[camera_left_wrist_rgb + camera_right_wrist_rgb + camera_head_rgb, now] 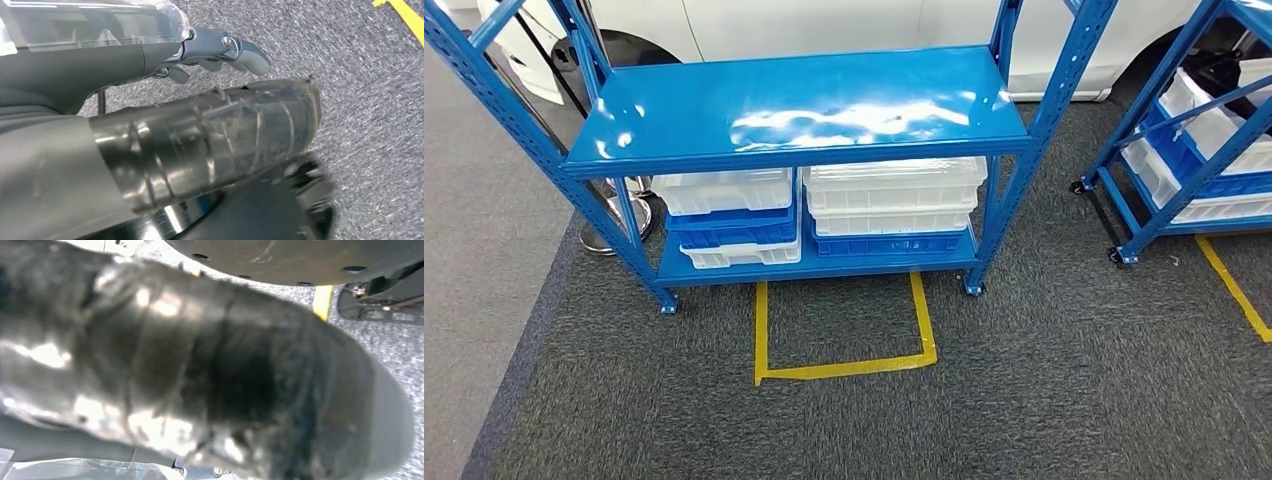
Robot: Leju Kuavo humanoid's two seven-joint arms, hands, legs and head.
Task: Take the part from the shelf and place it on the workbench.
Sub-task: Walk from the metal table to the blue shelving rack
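A blue metal shelf rack [804,110] stands straight ahead in the head view, its glossy top board reflecting the lights. On its lower board sit stacked white crates [894,185] and blue crates [734,232]; what they hold is hidden. My left hand [200,125] hangs over grey carpet, its taped thumb apart from the dark fingers [235,47], with nothing between them. In the right wrist view my right hand [200,365] is a dark blur right at the lens, its fingers hidden.
A yellow tape outline [844,368] marks the carpet in front of the rack. A second blue rack [1194,150] with white bins stands at the right. A white car [824,20] is behind, and a metal stand base [619,215] sits at the rack's left.
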